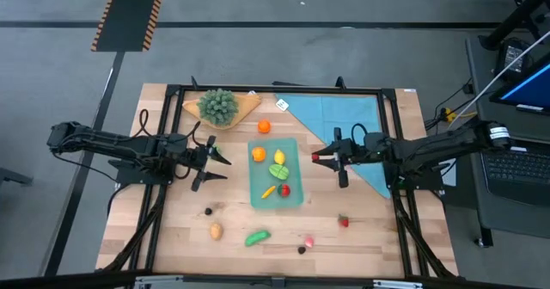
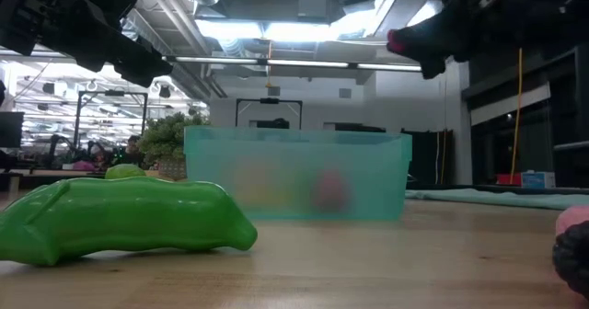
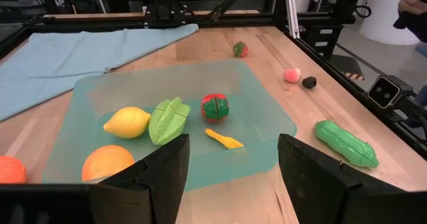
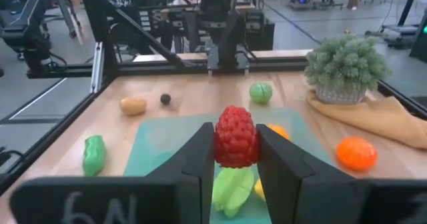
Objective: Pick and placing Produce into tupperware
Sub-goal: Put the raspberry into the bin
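Note:
The teal tupperware sits mid-table and holds an orange, a lemon, a green leaf piece, a red piece and a small yellow piece. My right gripper hovers at the container's right rim, shut on a red berry. On the container's left side my left gripper stands open with nothing between its fingers. A green pod, a brown piece, a red piece and another orange lie loose on the table. My right gripper pinches the red berry by its two sides between its two fingers. The fingers come nearly level from the table's right side. The berry stands upright in the hold, lifted clear above the container's right rim.
A bushy green bunch rests on a tan board at the back left. A light-blue cloth covers the back right. A pink piece and dark pieces lie near the front edge. A black frame borders the table.

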Controlling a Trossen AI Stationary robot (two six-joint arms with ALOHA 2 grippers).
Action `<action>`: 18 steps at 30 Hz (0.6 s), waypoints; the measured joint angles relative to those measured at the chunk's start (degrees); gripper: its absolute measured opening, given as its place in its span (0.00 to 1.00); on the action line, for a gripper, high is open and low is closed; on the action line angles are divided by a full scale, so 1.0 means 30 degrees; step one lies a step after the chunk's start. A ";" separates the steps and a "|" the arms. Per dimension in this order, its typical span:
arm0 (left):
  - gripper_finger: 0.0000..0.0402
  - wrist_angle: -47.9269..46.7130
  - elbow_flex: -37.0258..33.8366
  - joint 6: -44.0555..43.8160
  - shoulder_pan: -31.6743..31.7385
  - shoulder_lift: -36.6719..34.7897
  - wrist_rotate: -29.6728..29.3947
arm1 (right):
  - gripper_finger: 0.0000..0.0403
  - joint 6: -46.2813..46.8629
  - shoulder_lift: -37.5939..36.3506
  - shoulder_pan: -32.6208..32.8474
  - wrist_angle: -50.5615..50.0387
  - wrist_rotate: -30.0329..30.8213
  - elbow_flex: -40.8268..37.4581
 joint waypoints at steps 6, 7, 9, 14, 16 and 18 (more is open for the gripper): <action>0.55 0.0001 0.0000 0.0006 0.0007 0.0001 0.0000 | 0.23 0.0009 0.2756 -0.0211 0.2706 -0.0158 0.0165; 0.55 -0.0006 -0.0007 0.0006 0.0003 -0.0002 0.0000 | 0.23 -0.0003 0.3164 -0.0209 0.2851 -0.0202 0.0347; 0.55 -0.0001 -0.0001 0.0012 0.0006 0.0001 0.0000 | 0.23 -0.0023 0.3948 -0.0204 0.2886 -0.0299 0.0891; 0.55 -0.0006 -0.0006 0.0013 0.0007 0.0001 0.0000 | 0.23 -0.0661 0.5666 -0.0208 0.2896 -0.0335 0.2428; 0.55 -0.0006 0.0000 0.0013 0.0007 0.0001 0.0000 | 0.23 -0.0971 0.6253 -0.0226 0.2892 -0.0337 0.2979; 0.55 -0.0001 0.0000 0.0013 0.0006 -0.0005 0.0001 | 0.24 -0.1045 0.6833 -0.0226 0.2891 -0.0342 0.3508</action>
